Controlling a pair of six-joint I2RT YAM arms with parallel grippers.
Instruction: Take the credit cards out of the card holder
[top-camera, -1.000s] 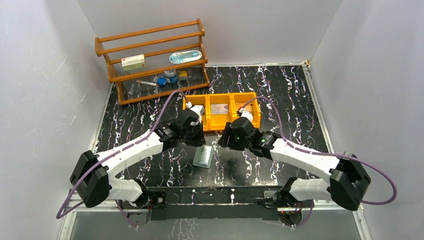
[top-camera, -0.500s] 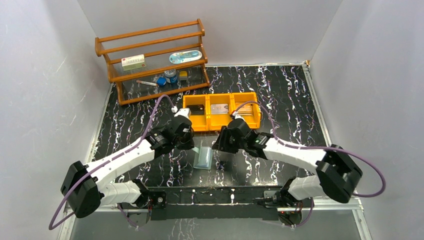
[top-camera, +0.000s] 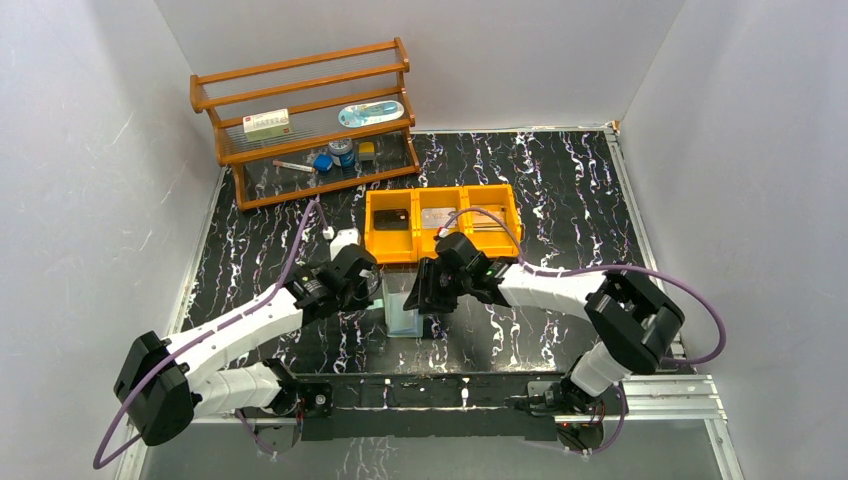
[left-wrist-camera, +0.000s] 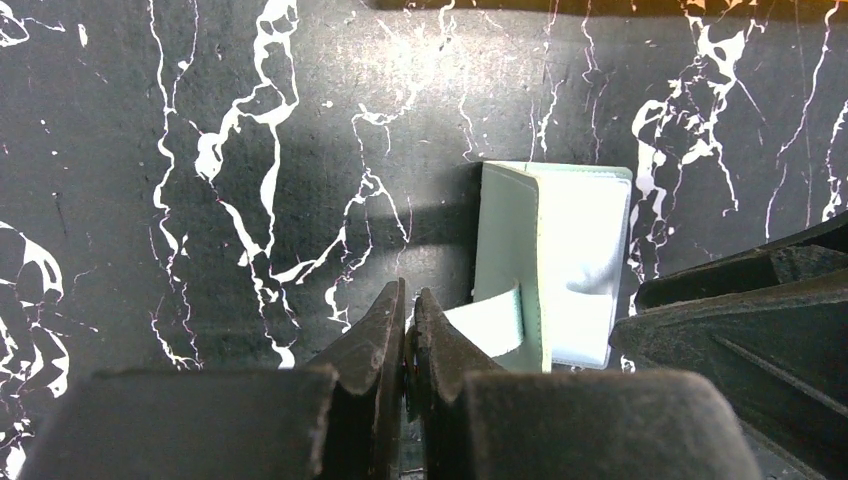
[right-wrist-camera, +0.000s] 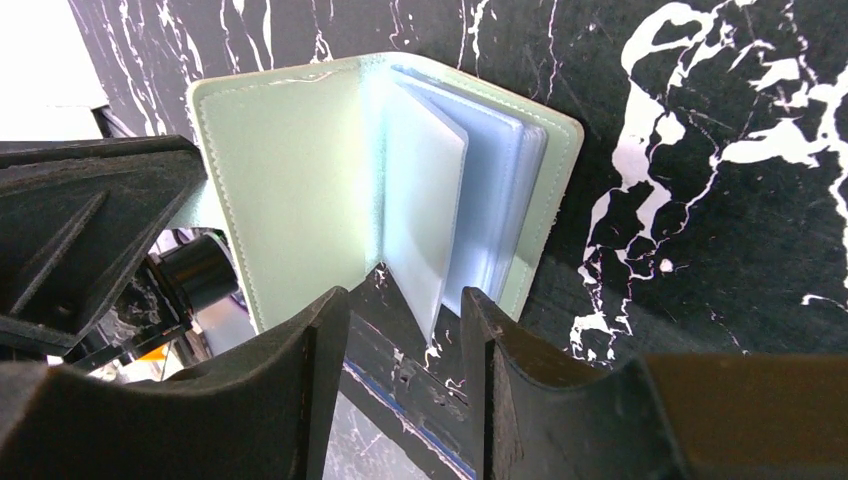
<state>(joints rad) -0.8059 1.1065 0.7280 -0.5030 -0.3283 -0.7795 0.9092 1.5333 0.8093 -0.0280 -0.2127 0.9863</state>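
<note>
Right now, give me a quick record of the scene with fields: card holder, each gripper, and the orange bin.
card holder: open like a book on the table, clear sleeves fanned out
left gripper: shut, apparently pinching the holder's strap
right gripper: open, fingers straddling one sleeve's edge
orange bin: beyond the holder, silvery card in middle compartment
cards in sleeves: cannot tell

The left pincer (left-wrist-camera: 408, 322) hides the card holder's (left-wrist-camera: 578, 250) strap (left-wrist-camera: 492, 325) end; the right pincer (right-wrist-camera: 405, 312) covers its sleeves' (right-wrist-camera: 430, 200) near edge. What the sleeves contain cannot be told.
</note>
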